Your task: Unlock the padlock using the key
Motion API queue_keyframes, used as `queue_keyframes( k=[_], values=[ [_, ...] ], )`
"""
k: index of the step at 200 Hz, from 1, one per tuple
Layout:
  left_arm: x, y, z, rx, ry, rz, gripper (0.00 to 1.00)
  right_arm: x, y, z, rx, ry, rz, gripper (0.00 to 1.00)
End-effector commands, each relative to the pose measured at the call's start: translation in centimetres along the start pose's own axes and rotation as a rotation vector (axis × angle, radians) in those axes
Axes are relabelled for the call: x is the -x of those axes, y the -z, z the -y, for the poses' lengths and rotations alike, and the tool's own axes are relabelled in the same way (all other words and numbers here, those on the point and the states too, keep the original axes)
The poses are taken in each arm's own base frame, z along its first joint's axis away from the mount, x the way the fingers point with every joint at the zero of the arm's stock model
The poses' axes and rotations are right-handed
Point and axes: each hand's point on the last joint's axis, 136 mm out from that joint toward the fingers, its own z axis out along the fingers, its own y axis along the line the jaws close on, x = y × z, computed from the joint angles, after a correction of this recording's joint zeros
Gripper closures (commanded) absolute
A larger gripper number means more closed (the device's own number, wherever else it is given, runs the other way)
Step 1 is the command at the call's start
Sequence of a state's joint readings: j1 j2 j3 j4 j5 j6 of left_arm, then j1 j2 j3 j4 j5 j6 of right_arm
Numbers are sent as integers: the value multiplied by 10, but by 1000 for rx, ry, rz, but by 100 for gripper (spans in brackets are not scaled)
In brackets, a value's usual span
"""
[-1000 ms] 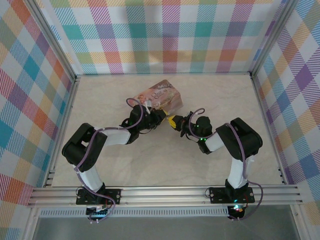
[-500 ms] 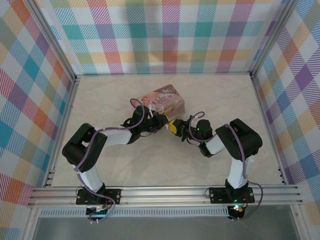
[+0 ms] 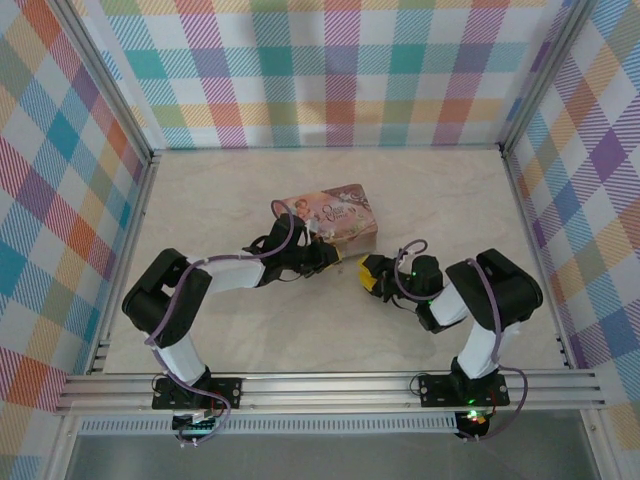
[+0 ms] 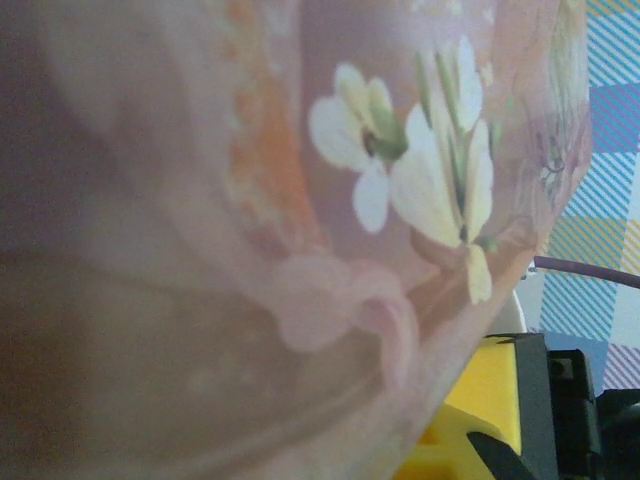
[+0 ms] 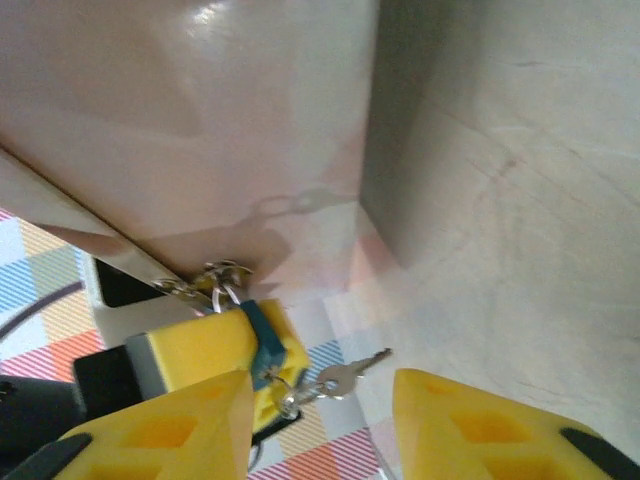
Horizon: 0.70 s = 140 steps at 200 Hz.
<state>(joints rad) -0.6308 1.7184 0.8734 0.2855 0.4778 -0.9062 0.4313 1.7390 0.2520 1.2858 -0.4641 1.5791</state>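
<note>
Backed off toward four o'clock, the right gripper [image 3: 371, 276] now stands with jaws apart and empty. The key [image 5: 350, 376] dangles just beyond it, beside the left gripper [image 3: 333, 257], which is pinched closed at six o'clock of the tin [image 3: 325, 210]. The padlock is small and blue-green, held in the left gripper's fingers.

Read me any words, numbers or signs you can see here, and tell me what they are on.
On the tin lid: curly lettering, too small to read.
On the tin up close, left wrist view: painted flowers, no words.
On the key: any stamp is too small to tell.
No text is readable.
</note>
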Motion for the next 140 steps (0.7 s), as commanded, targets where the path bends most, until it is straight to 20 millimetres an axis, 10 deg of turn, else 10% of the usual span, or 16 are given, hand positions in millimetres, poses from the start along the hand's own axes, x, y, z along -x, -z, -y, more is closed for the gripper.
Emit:
queue_keyframes(
  k=[1,77,140],
  values=[
    [0,14,39,-71,-81,-15,99,-11,5,-3,-38,122,-52,52],
    [1,14,37,-55,-90,-15,98,-18,53,-39,-352,542,-21,12],
    [0,15,42,-65,-94,-27,98,-30,61,-61,-454,827,-109,36]
  ],
)
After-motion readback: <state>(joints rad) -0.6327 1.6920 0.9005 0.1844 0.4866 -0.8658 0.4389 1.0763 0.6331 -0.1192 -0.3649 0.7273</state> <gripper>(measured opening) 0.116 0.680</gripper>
